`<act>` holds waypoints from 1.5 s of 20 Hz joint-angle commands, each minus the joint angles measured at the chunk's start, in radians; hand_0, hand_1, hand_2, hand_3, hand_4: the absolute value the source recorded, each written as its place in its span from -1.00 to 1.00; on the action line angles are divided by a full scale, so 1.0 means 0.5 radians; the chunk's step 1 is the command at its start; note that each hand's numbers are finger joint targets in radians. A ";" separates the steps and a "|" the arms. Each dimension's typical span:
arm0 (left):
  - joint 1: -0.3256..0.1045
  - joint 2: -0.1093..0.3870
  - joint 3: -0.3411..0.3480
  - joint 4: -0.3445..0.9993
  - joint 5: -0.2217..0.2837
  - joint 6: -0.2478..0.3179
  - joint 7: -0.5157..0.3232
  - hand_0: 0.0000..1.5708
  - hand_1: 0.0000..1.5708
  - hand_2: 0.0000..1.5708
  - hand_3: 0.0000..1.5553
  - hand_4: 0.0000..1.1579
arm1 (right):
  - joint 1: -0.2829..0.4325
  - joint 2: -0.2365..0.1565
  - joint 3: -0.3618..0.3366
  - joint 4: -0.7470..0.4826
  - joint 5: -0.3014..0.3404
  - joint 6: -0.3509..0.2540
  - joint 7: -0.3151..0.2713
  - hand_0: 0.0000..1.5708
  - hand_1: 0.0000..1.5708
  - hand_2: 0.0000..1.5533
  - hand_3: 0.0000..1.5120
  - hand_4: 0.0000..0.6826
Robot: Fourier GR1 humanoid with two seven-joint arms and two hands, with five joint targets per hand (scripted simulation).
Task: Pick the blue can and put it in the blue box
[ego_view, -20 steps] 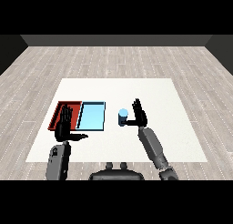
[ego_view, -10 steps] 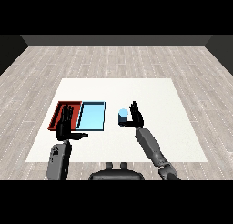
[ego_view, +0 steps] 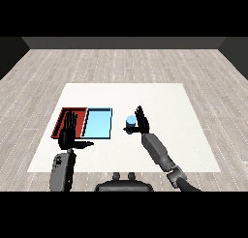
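Right hand (ego_view: pixel 141 122) beside can (ego_view: pixel 131 121), fingers spread, thumb touching it: closing off-centre could tip it on the table (ego_view: pixel 169 106).

— Where's the camera?
— Single head view, high, facing down and forward across the white table (ego_view: pixel 169 94).
— How close?
— Well back; whole table visible, floor (ego_view: pixel 121 63) beyond.

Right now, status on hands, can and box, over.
Right hand open beside the blue can, thumb across its near side, not closed. Left hand open over the red tray. Blue tray left of can, path unobstructed.
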State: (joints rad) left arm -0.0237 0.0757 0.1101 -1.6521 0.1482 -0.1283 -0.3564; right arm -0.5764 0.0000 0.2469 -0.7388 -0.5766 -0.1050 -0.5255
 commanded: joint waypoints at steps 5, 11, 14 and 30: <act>-0.065 -0.065 -0.052 -0.033 -0.019 0.072 0.054 -1.00 -1.00 -1.00 -1.00 -1.00 | -0.213 0.000 0.230 0.333 -0.279 -0.051 -0.135 -1.00 -1.00 -1.00 -1.00 -1.00; -0.146 0.053 0.090 0.192 0.044 -0.051 -0.100 -1.00 -1.00 -1.00 -1.00 -1.00 | -0.126 0.000 0.353 0.304 -0.319 -0.005 -0.182 -1.00 -1.00 -1.00 -1.00 -1.00; -0.041 -0.007 -0.003 -0.069 0.000 0.039 0.064 -1.00 -1.00 -1.00 -1.00 -1.00 | -0.274 0.000 0.236 0.431 -0.291 0.029 -0.073 -1.00 -1.00 -1.00 -1.00 -1.00; -0.020 0.026 0.015 0.096 -0.039 -0.008 -0.028 -1.00 -1.00 -1.00 -1.00 -1.00 | -0.338 0.000 0.427 0.376 -0.305 -0.794 -0.066 0.90 0.90 0.89 0.88 0.86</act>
State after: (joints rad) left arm -0.0270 0.0710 0.1034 -1.6486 0.1357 -0.1189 -0.3490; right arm -0.7632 -0.0013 0.4713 -0.4793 -0.7733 -0.4436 -0.5944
